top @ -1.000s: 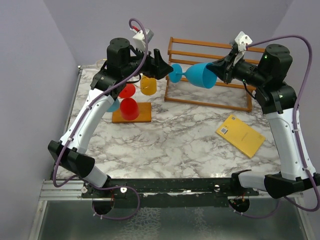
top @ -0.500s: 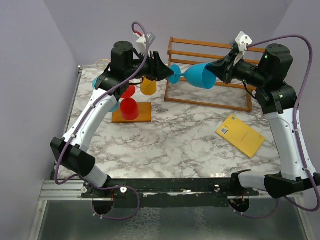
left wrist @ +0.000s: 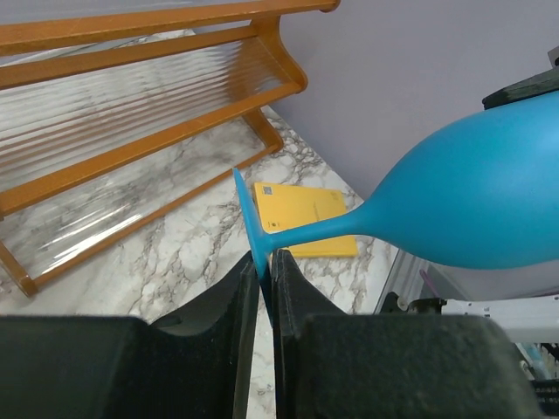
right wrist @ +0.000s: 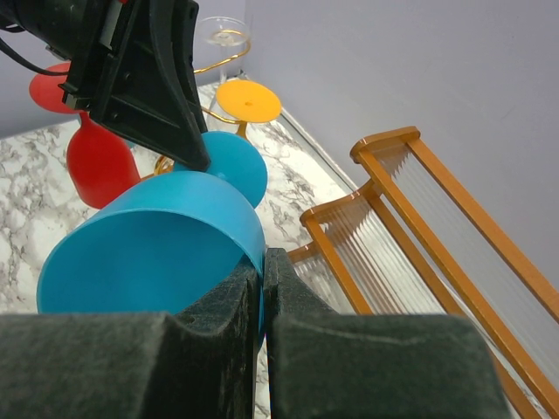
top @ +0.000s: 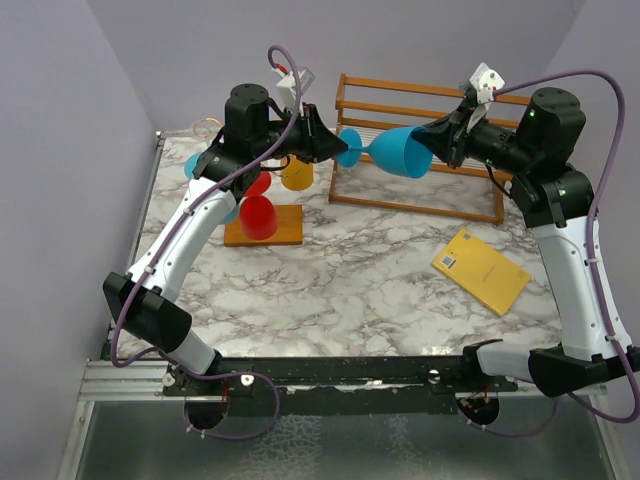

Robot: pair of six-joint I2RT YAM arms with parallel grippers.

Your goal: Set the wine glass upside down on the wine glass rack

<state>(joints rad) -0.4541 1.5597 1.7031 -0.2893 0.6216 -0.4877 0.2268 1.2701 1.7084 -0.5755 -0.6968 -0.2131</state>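
Observation:
A blue wine glass (top: 400,152) hangs sideways in the air between both arms, above the table's back. My right gripper (top: 437,140) is shut on the rim of its bowl (right wrist: 148,249), one finger inside and one outside. My left gripper (left wrist: 265,262) is shut on the edge of the glass's flat foot (left wrist: 249,214), and in the top view it (top: 333,146) sits at the foot's left side. The wine glass rack, gold wire (right wrist: 223,61) on an orange-brown base (top: 288,227), stands just below and left of my left gripper.
Red glasses (top: 258,215) and a yellow glass (top: 296,172) hang on the wire rack. A large wooden slatted rack (top: 420,195) stands behind and under the held glass. A yellow book (top: 481,269) lies at the right of the marble table.
My left gripper has shifted slightly right and its jaws have closed from wide apart onto the glass's foot. The right arm and the glass have held still.

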